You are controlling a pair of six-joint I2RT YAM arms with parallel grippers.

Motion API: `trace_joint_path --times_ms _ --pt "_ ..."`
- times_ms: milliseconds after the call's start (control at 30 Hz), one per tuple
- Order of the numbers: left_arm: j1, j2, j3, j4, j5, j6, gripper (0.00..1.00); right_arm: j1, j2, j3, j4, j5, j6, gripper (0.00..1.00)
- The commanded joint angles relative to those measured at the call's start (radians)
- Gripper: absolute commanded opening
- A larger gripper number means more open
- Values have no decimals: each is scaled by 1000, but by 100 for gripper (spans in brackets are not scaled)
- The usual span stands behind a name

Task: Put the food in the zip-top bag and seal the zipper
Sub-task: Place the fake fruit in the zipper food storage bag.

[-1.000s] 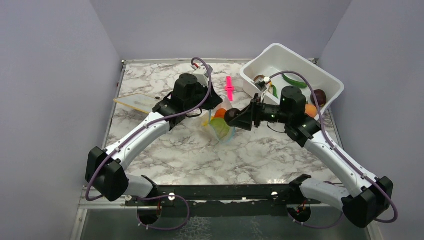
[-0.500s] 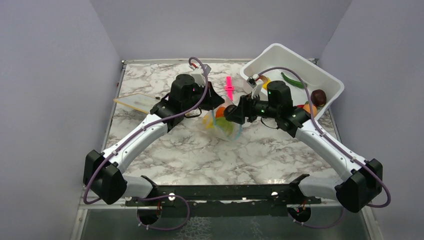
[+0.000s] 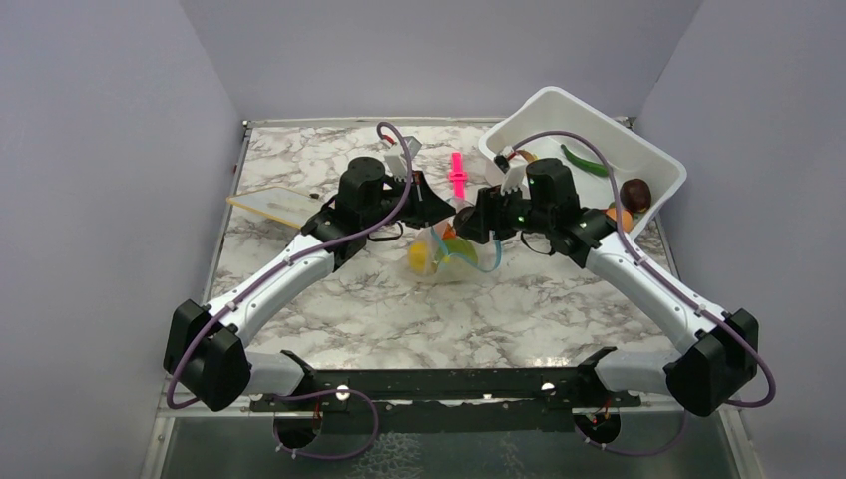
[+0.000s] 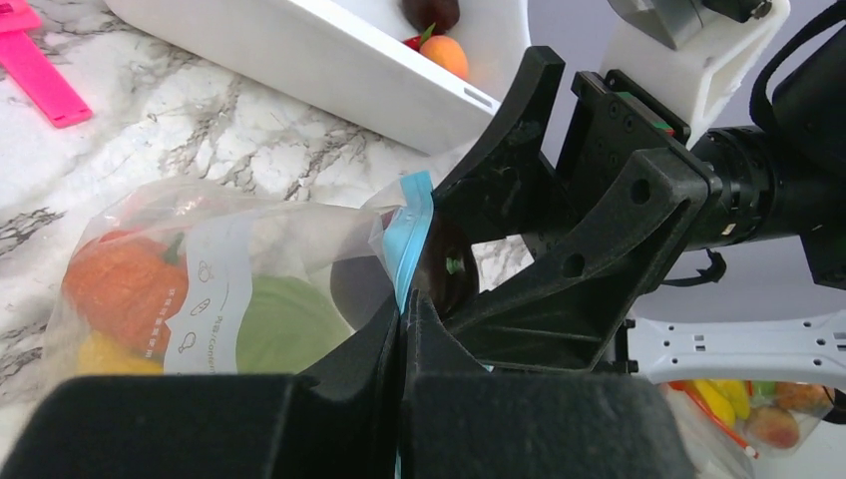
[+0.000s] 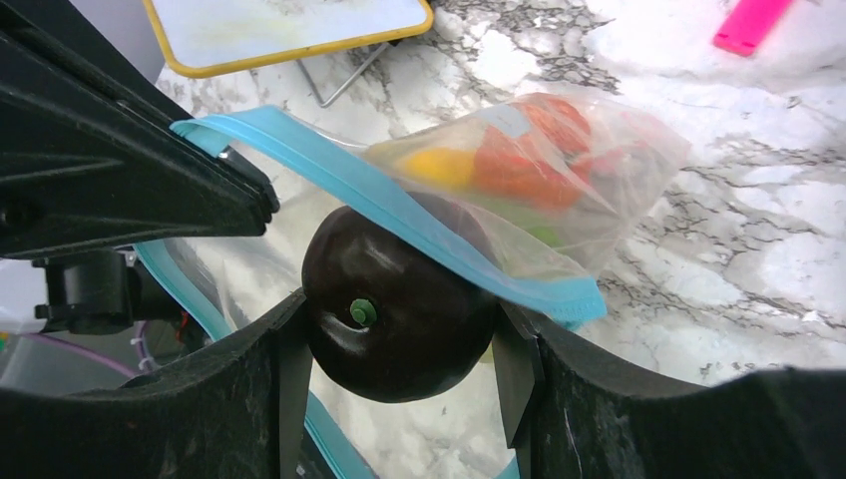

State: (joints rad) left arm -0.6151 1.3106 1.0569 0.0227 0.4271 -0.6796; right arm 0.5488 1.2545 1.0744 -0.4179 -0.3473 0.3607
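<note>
The clear zip-top bag (image 3: 451, 257) lies mid-table with orange (image 4: 120, 284), green (image 4: 284, 324) and yellow (image 4: 100, 354) food inside. My left gripper (image 3: 427, 205) is shut on the light blue zipper (image 4: 407, 239) and holds one lip of the mouth up. My right gripper (image 3: 469, 225) is shut on a dark brown round fruit (image 5: 399, 319) with a green stem dot. The fruit sits at the bag's mouth, pressed against the zipper strip (image 5: 399, 215), with the other lip running below it. In the right wrist view the filled part of the bag (image 5: 559, 170) lies beyond the fruit.
The white tub (image 3: 638, 150) stands at the back right and holds a green pod (image 3: 584, 160), a dark brown piece (image 3: 635, 190) and an orange piece (image 3: 619, 215). A pink clip (image 3: 458, 175) lies behind the bag. A pale yellowish board (image 3: 274, 205) sits on the left.
My right arm has moved down, lowering the dark fruit at the bag's mouth. The left gripper shifted slightly and the bag's mouth has spread wider.
</note>
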Motion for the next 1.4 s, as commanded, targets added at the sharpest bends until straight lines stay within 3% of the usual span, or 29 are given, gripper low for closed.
trace_joint_path --times_ms 0,233,500,800,933,1233,1367 --pt "3 -7 7 72 68 -19 0 19 15 -2 59 -85 27 45" --pt "5 4 10 70 75 -38 0 34 18 -33 80 -14 50 45" --pt "5 1 0 87 59 -41 0 52 35 -31 122 -112 38 65" --pt "7 8 8 66 46 -8 0 52 -3 1 45 -43 8 81" --pt "8 4 13 35 26 27 0 53 -45 -6 47 -53 7 78" --pt "8 -9 2 -34 -48 136 0 53 -87 77 -6 -45 -16 59" --pt "8 -14 3 -87 -68 201 0 53 -101 122 -24 0 -23 57"
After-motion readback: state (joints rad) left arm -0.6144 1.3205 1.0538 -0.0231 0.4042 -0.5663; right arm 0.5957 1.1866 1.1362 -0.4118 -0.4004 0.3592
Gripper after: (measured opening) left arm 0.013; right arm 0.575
